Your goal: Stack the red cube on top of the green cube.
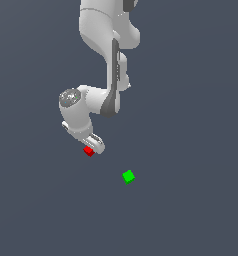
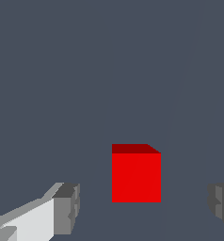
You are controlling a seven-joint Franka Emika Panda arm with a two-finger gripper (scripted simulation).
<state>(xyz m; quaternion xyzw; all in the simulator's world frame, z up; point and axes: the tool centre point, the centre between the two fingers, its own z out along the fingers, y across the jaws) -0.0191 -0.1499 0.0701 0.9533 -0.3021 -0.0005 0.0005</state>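
Note:
The red cube (image 1: 88, 151) lies on the grey surface right under my gripper (image 1: 92, 146) in the exterior view. In the wrist view the red cube (image 2: 136, 175) sits between my two fingertips (image 2: 67, 208), with a clear gap on each side. The gripper (image 2: 143, 207) is open and touches nothing. The green cube (image 1: 128, 176) lies alone on the surface, toward the exterior view's right and nearer the camera than the red cube. It does not show in the wrist view.
The white arm (image 1: 108, 60) comes down from the top of the exterior view above the red cube. The plain dark grey surface (image 1: 191, 200) spreads all around both cubes.

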